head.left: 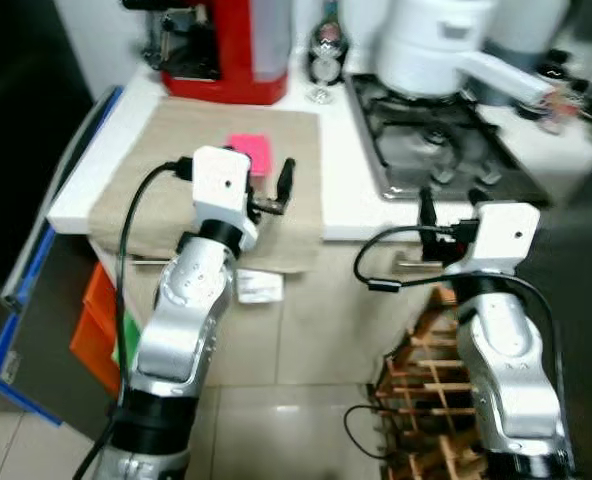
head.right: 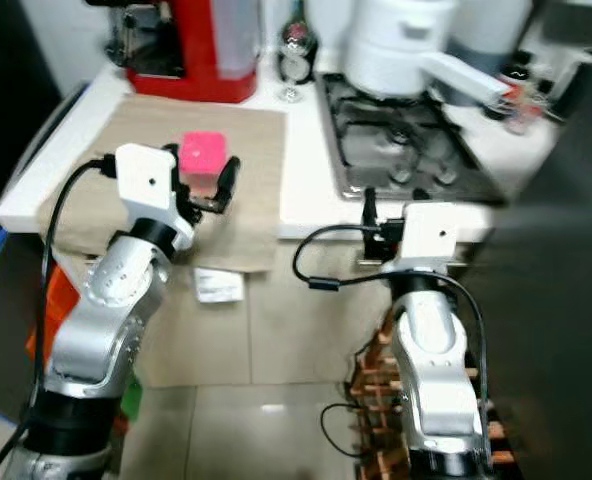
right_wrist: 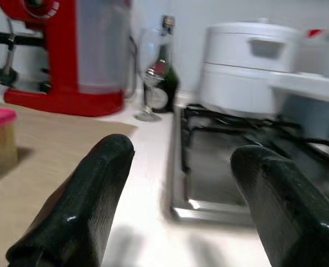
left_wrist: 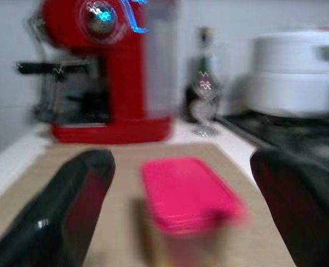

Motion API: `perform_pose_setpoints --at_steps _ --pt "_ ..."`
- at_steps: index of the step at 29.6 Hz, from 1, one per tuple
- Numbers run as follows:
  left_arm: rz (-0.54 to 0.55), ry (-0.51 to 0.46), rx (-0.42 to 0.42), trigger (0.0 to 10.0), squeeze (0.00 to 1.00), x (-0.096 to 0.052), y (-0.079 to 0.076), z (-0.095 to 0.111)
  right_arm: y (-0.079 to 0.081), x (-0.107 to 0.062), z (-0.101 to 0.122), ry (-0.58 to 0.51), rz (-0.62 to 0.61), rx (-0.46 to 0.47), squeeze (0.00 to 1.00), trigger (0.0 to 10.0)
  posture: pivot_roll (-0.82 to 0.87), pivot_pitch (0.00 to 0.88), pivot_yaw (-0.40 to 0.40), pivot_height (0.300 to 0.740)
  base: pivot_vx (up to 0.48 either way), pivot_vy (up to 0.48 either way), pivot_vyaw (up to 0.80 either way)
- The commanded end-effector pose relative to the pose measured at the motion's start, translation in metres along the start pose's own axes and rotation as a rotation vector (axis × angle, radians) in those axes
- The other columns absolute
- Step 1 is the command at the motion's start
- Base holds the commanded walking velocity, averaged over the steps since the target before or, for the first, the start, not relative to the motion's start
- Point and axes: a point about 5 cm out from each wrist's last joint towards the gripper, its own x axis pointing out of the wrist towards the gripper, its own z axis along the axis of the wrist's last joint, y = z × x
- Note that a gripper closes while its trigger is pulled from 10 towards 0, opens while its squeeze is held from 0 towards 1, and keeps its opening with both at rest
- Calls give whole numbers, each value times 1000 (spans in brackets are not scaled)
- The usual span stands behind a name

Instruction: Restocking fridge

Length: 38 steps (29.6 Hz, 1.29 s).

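While spread, left fingers [left_wrist: 70, 211] flank the pink-lidded container [left_wrist: 187, 194].

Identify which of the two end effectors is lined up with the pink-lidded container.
The left end effector: its open fingers frame the pink-lidded plastic container on the beige cloth; the right end effector faces the stove.
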Motion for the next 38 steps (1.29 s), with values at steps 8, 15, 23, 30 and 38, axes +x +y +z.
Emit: perform_pose_setpoints --at_steps 8,15,23,30,38 --pt "0 -59 -27 10000 0 6 -7 16 -10 2 4 -20 -27 -26 0 10000 -77 0 -31 740 360 0 0" --pt "-25 46 -13 10000 0 16 -10 13 -7 1 2 -16 -22 -20 0 10000 -73 0 -32 740 0 0 0" --pt "-94 71 -59 10000 0 15 -21 16 -5 -5 -1 -4 -38 -17 0 10000 -94 0 -17 740 0 0 0" --pt "-78 64 -47 10000 0 7 -23 17 6 -9 -1 1 1 -18 0 10000 -80 19 -46 740 0 0 0" --pt "-166 216 12 10000 0 8 -35 -2 3 -1 -2 -3 5 -23 0 10000 -72 0 -19 740 0 0 0"
